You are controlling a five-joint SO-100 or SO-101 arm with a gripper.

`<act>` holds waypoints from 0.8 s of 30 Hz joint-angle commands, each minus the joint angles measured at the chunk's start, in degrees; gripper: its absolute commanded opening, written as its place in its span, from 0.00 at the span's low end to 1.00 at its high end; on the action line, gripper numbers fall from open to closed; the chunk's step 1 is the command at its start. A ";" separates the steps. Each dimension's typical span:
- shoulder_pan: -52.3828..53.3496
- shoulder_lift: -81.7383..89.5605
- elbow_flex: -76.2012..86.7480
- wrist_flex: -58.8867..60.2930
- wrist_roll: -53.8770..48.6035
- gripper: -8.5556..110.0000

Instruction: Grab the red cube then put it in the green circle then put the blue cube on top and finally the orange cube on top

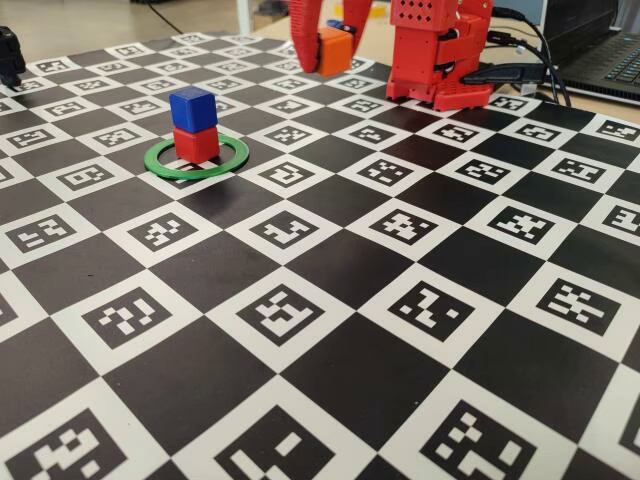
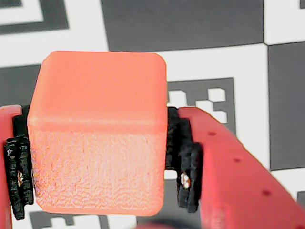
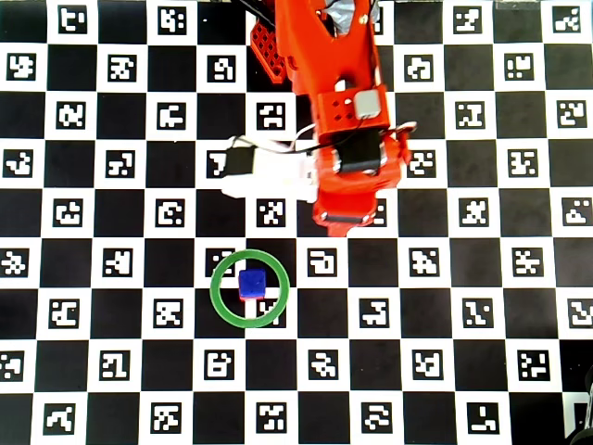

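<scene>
Stacking is two-thirds done: the red cube (image 1: 196, 143) sits inside the green circle (image 1: 160, 165) with the blue cube (image 1: 193, 107) squarely on top of it, toward the desk's (image 1: 330, 380) far-left part in the fixed view. The fingers (image 2: 189, 162) are clenched on the orange cube (image 2: 97, 131), their black pads pressing its two opposite sides, and it hangs clear of the checkered surface near the far edge, beside the arm's base (image 1: 440, 60). The last step is in hand, I judge: carrying this cube over the stack, lining it up above the blue one, lowering gently and letting go. Nothing stands between cube and stack, but the small top face leaves little margin for error.
</scene>
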 commanded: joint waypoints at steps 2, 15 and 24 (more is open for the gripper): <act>4.22 -1.49 -12.04 2.72 -6.24 0.07; 12.48 -12.66 -25.22 1.05 -16.70 0.06; 15.47 -18.28 -28.65 -1.58 -19.69 0.05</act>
